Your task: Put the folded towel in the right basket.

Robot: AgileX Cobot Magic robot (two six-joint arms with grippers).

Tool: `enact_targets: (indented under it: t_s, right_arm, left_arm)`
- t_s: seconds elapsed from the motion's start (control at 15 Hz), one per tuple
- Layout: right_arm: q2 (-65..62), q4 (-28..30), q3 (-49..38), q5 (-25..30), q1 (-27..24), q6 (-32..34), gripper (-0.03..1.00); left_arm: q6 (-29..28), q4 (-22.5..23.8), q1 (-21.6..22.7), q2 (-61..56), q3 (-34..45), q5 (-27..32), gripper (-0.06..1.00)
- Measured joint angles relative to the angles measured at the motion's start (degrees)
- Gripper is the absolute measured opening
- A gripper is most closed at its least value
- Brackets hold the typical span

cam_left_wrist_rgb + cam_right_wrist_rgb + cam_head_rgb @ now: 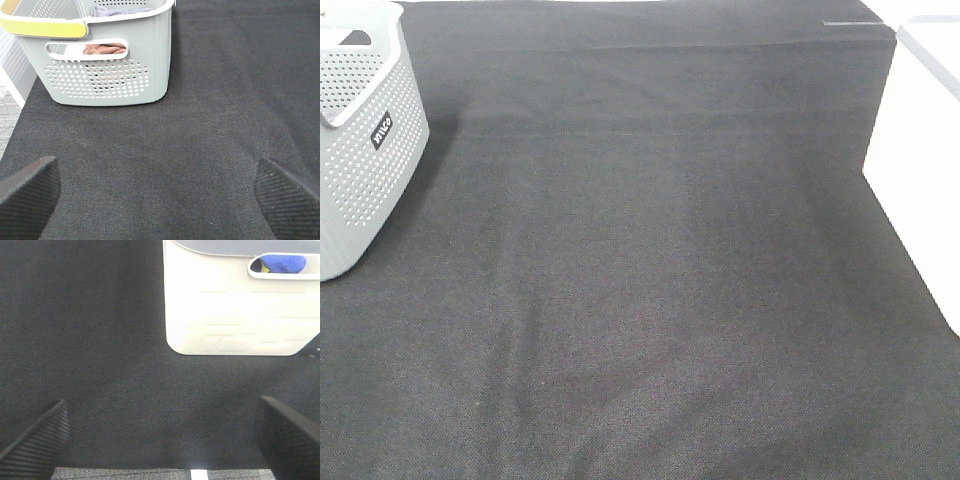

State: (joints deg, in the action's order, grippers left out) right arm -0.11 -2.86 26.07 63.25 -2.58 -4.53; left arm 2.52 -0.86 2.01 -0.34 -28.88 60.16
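Note:
The right basket (920, 160) is white and stands at the table's right edge; it also shows in the right wrist view (240, 305). A blue towel (282, 263) shows through its handle slot, inside it. No towel lies on the black cloth in any view. My right gripper (160, 440) is open and empty, well above the cloth a short way from the white basket. My left gripper (160, 200) is open and empty, facing the grey basket. Neither gripper shows in the exterior high view.
The grey perforated left basket (365, 140) stands at the back left; in the left wrist view (100, 65) a brown cloth (104, 48) shows through its handle slot and a greyish cloth (120, 10) lies on top. Black cloth (650, 280) covers the table.

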Motion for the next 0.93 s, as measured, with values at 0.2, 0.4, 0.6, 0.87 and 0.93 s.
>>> enact_targets:
  t_s: [0.2, 0.4, 0.6, 0.87, 0.93]
  right_arm:
    - [0.0, -0.1, 0.0, 0.0, 0.0, 0.0, 0.96]
    - [0.0, -0.1, 0.0, 0.0, 0.0, 0.0, 0.96]
    - [0.0, -0.1, 0.0, 0.0, 0.0, 0.0, 0.96]
    - [0.0, -0.1, 0.0, 0.0, 0.0, 0.0, 0.96]
    - [0.0, -0.1, 0.0, 0.0, 0.0, 0.0, 0.96]
  left_arm:
    - [0.0, 0.0, 0.0, 0.0, 0.0, 0.0, 0.99]
    - [0.0, 0.0, 0.0, 0.0, 0.0, 0.0, 0.99]
    - [0.0, 0.0, 0.0, 0.0, 0.0, 0.0, 0.99]
    - [0.0, 0.0, 0.0, 0.0, 0.0, 0.0, 0.99]
    - [0.0, 0.0, 0.0, 0.0, 0.0, 0.0, 0.99]
